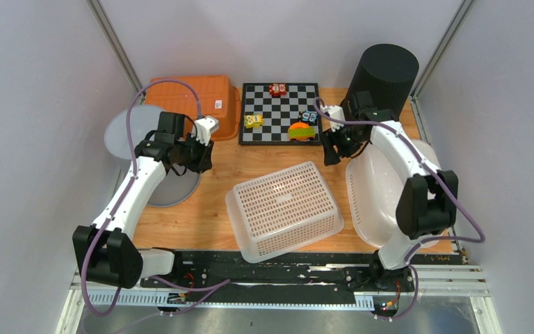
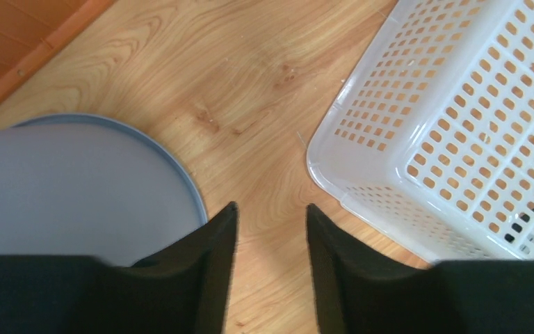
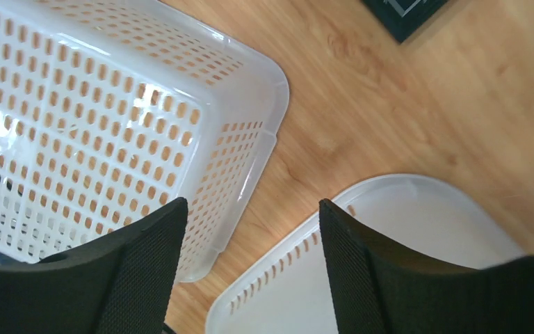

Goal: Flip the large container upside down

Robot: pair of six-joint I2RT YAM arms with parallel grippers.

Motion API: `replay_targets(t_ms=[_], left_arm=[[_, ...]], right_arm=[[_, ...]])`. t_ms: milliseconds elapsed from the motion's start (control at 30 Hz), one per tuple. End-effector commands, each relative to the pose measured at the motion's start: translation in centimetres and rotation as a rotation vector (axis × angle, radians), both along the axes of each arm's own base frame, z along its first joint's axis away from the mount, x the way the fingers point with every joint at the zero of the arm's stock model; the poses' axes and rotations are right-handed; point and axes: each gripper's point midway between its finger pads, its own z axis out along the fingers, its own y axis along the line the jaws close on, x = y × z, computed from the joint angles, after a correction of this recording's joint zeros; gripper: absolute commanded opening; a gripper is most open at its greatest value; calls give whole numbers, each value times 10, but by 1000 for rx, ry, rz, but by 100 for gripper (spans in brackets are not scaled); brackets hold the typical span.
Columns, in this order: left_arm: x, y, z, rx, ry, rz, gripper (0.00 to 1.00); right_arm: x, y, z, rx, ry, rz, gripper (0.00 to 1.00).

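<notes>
Top external: bottom-up basket [image 1: 284, 209] between grey plate [image 1: 122, 136], white tub [image 1: 372, 195]; both jaws apart, empty.

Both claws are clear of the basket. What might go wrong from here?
1. The white basket seems to overhang the front edge of the table at its near corner; a nudge might tip it off.
2. The open right claw hangs over the gap between basket and white tub; lowering could snag either rim.
3. The open left claw sits near the grey disc and could knock it.
</notes>
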Motion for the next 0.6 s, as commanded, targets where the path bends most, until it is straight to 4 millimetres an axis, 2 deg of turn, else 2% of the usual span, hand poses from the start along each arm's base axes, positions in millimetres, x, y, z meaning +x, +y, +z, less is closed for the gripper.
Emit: replay_targets(t_ms=[0, 100, 200, 400, 567], left_arm=[[0, -3, 23, -18, -61, -38, 51], [-2, -7, 37, -30, -90, -62, 71], [-5, -11, 53, -43, -127, -99, 98], [-21, -26, 86, -32, -212, -209, 100], [-37, -28, 106, -27, -267, -256, 100]], right_arm=[[-18, 8, 40, -77, -162, 160, 74], [-36, 20, 56, -98, -252, 273, 80], [-63, 39, 66, -99, -331, 423, 84], [-131, 79, 70, -27, -451, 745, 91], [-186, 106, 61, 11, -492, 1010, 93]])
